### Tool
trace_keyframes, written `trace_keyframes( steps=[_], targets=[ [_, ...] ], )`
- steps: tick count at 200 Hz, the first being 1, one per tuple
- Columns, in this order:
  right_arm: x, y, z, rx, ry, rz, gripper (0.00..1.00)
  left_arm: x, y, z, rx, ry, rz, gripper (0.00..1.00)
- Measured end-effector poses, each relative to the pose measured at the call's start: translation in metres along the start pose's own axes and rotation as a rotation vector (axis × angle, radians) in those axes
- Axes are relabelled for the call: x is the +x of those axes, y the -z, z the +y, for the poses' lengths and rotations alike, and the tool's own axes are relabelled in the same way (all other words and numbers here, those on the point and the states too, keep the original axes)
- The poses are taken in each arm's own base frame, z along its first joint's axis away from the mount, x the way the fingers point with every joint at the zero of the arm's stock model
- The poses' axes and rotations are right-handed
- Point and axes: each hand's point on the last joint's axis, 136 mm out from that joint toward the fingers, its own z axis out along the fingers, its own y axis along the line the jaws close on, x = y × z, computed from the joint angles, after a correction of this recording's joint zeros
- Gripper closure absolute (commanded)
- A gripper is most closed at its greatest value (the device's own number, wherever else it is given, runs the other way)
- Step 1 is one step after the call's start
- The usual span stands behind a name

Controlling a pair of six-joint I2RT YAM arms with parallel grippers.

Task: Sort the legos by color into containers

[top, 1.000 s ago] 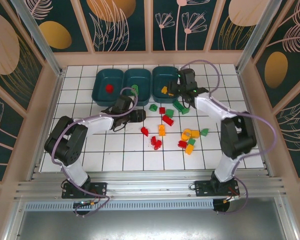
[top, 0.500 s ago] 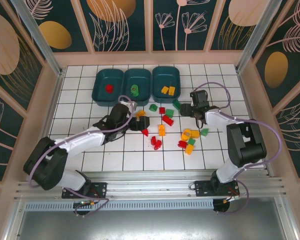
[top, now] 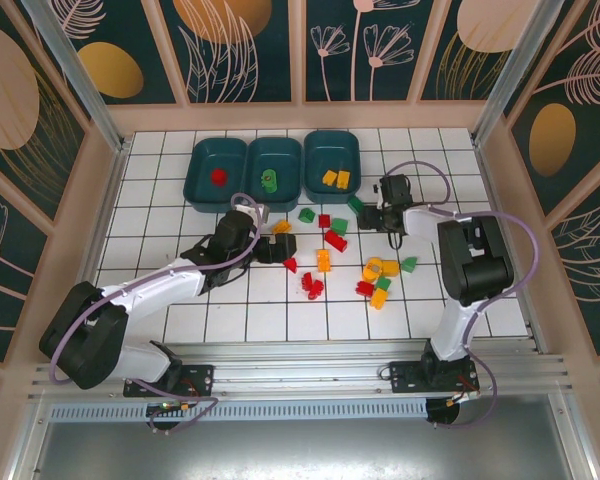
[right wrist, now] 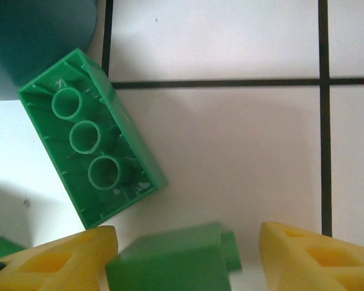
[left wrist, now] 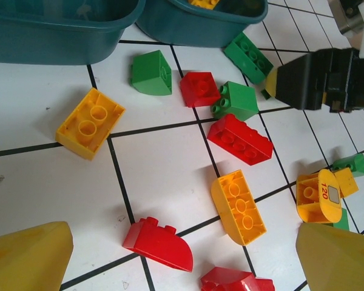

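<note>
Left jaws gape wide, empty, above the white tiled bench [left wrist: 164,179]; right jaws stand open around a small green plastic brick [right wrist: 170,264], ungripped.

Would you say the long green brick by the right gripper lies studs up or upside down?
Upside down: the long green brick shows its hollow underside, three tubes, to the wrist camera.

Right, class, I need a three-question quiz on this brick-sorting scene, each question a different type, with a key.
1. True or false: the middle bin holds a red brick.
2. The brick between the jaws of the right gripper is: A red, B green, C yellow.
3. Fill in: the left bin holds one ___ lego.
Key: 1 false (it holds green); 2 B; 3 red.
</note>
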Motion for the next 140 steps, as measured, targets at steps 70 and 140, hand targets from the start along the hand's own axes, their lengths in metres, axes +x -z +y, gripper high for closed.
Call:
trace_keyframes(
  steps=[70,140],
  targets=[
    [-0.005,-0.005,0.002,-0.009,0.010,-0.004,0.64,-0.003,0.004,-0.003,0.011,0.006,-0.011,0.06],
    [-0.035,0.075,0.038,-0.065,0.006,-0.177,0.68,-0.033,0.033,0.017,-0.079,0.079,-0.145,0.01]
  ],
)
